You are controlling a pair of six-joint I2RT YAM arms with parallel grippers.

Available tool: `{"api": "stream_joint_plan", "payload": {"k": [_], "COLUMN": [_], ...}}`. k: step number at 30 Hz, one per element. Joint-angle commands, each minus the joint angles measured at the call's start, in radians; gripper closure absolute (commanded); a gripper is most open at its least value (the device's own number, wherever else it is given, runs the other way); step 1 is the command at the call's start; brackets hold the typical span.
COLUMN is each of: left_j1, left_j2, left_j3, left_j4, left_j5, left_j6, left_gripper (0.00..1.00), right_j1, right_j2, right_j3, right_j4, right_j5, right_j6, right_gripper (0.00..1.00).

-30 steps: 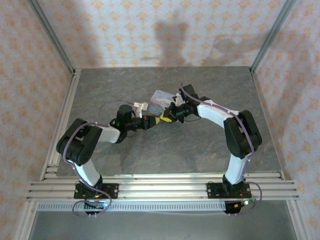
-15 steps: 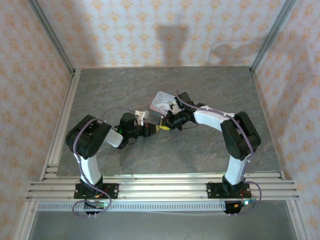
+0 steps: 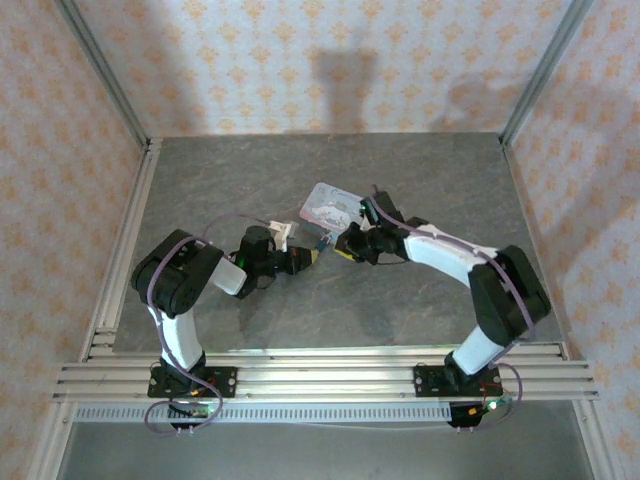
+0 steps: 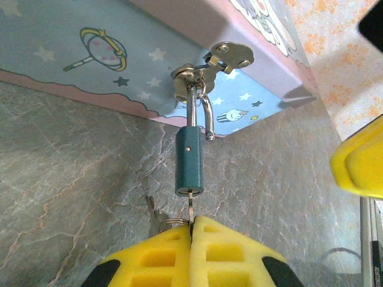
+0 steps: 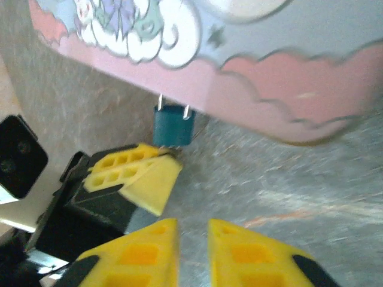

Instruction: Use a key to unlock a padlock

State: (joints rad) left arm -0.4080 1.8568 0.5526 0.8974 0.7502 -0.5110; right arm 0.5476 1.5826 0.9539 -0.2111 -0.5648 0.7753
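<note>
At the bottom centre of the left wrist view, the left gripper [image 4: 191, 230] has its yellow pads pressed tight on the head of the key [image 4: 190, 206]. The key's thin blade runs straight up into the underside of the padlock [image 4: 189, 161]. A wire key ring [image 4: 169, 223] and what looks like a spare key [image 4: 151, 208] poke out just left of the pads. The key looks stiff but thin and slick, so I judge the flat head to be the right place to hold it. A twist applied off its axis could bend it or let it slip.

The padlock sits mid-frame, a small teal cylinder with a silver shackle [image 4: 202, 113]. The shackle is hooked through a metal hasp [image 4: 227, 57] on the edge of a box [image 4: 90, 54] that runs across the top of the frame. It looks light, hard and smooth, and it sits loose on the hasp. It will probably swing round with the key unless its body is pinched across the sides.

The box is pale blue with stars, a pink scalloped rim and cartoon prints, and it rests on the grey marbled table [image 4: 72, 179].

In the right wrist view, the right gripper [image 5: 192, 239] at the bottom edge has its pads slightly parted with nothing between them. It is short of the padlock, which shows in the upper middle of that frame.
</note>
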Motion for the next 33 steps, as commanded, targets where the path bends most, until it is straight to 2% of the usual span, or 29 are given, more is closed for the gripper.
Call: {"api": "stream_joint_plan", "payload": {"k": [1, 5, 8, 16, 24, 33], "left_j1": [-0.003, -0.002, -0.003, -0.006, -0.006, -0.006], "left_j2": [-0.001, -0.014, -0.031, -0.041, -0.039, -0.047], "left_j3": [0.018, 0.025, 0.03, 0.041, 0.058, 0.066], "left_j4": [-0.025, -0.052, -0.082, -0.093, -0.108, -0.121], "left_j5": [-0.013, -0.007, -0.009, 0.01, 0.035, 0.055], "left_j6": [0.04, 0.051, 0.067, 0.063, 0.063, 0.067], "left_gripper": [1.0, 1.0, 1.0, 1.0, 1.0, 1.0], "right_j1": [0.023, 0.084, 0.115, 0.169, 0.187, 0.192], "right_j2": [-0.037, -0.02, 0.002, 0.103, 0.155, 0.213], "right_j3": [-0.088, -0.079, -0.071, -0.031, -0.095, -0.075], "right_j4": [0.143, 0.162, 0.204, 0.279, 0.509, 0.512], "right_j5": [0.195, 0.288, 0.319, 0.372, 0.435, 0.45], "right_j6": [0.155, 0.192, 0.215, 0.265, 0.35, 0.368], "right_gripper": [0.71, 0.57, 0.53, 0.52, 0.51, 0.51]}}
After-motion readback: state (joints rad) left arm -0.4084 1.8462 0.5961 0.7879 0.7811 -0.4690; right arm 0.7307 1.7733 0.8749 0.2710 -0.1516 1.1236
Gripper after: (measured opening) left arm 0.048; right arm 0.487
